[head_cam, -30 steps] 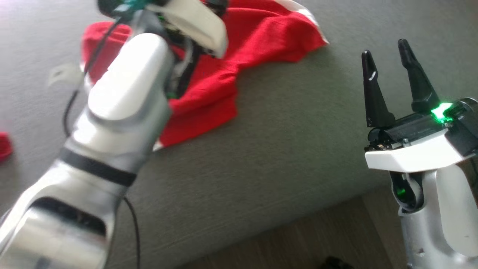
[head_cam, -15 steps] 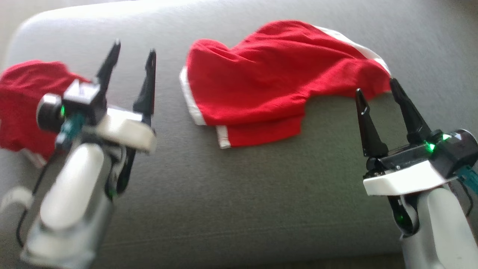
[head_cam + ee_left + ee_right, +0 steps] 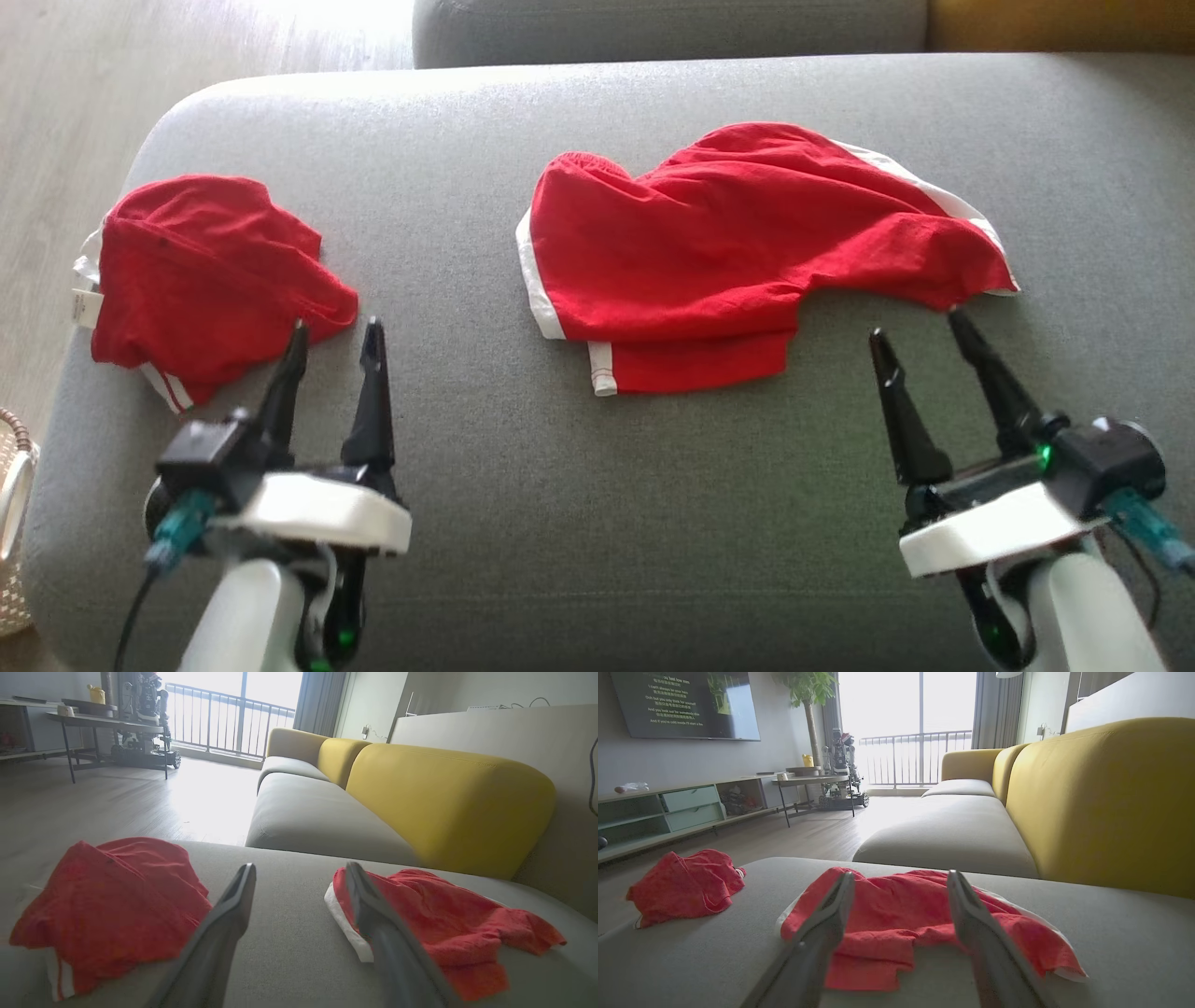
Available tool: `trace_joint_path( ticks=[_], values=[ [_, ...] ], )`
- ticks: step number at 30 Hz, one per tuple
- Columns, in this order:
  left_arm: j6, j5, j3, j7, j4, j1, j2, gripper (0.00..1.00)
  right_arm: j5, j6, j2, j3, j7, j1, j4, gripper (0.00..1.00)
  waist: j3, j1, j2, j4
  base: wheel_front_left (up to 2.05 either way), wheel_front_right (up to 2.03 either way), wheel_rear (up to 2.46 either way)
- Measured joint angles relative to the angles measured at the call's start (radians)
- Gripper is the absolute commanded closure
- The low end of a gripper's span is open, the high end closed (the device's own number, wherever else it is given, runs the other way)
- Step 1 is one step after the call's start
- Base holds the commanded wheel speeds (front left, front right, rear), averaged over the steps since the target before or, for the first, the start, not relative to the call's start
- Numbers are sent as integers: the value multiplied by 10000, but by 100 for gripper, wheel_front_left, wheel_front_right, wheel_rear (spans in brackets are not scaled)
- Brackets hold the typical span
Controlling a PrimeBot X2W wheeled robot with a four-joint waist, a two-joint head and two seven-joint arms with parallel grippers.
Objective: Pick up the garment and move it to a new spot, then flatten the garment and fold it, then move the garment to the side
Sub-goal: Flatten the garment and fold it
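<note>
**Red garment rumpled mid-seat, both tools released and empty: the pick-up step looks not yet begun.**

The red garment (image 3: 738, 252), trimmed in white, lies creased at the middle of the grey sofa seat (image 3: 560, 523), nearer the back edge than the front, with a lower layer poking out at its near hem. The right tool (image 3: 916, 324) hangs just in front of the garment's right corner with its fingers spread and nothing between them; I cannot tell whether a tip touches the cloth. The left tool (image 3: 336, 324) is also spread and empty and sits toward the front-left, close to a second red garment (image 3: 205, 271) bunched by the seat's left edge. I judge that the next move calls for lowering a tool onto a hem or corner, pinching through the layers, and lifting clear.
</note>
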Motion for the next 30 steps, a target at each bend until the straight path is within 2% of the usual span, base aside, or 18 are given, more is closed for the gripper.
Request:
trace_joint_path(
  ticks=[7, 11, 16, 22, 26, 28, 30],
  values=[
    [-673, 782, 667, 0, -169, 543, -468, 0, 10, 0, 6, 134, 0, 211, 107, 0, -75, 0, 0, -23, 0, 0, 0],
    [-874, 1166, 1003, 0, -150, 623, -587, 0, 8, -2, 6, 347, 0, 194, 157, 0, -55, 0, 0, -1, 0, 0, 0],
    [-1147, 1402, 1007, 0, -140, 598, -686, 0, -408, 0, 6, 1557, 0, -69, 629, 0, 166, 0, 0, 190, 0, 0, 0],
    [-1273, 1417, 940, 0, 38, 489, -748, 0, -1187, 0, -13, 2809, 0, -1297, 2073, 0, 595, 0, 0, 667, 0, 0, 0],
    [-1271, 1319, 754, 0, 92, 153, -769, 0, -1390, 0, -50, 3124, 2, -2018, 3333, 0, 893, 0, 0, 1153, 0, 0, 0],
    [-1246, 894, 558, 0, 92, -1, -796, 0, -1524, 0, -52, 3078, 48, -2460, 4255, 0, 1105, 0, 0, 1540, 0, 0, 0],
    [-1237, 723, 545, 0, 88, -30, -800, 0, -1628, 0, -63, 3032, 94, -2594, 4508, 0, 1177, 0, 0, 1665, 0, 0, 0]
  ],
)
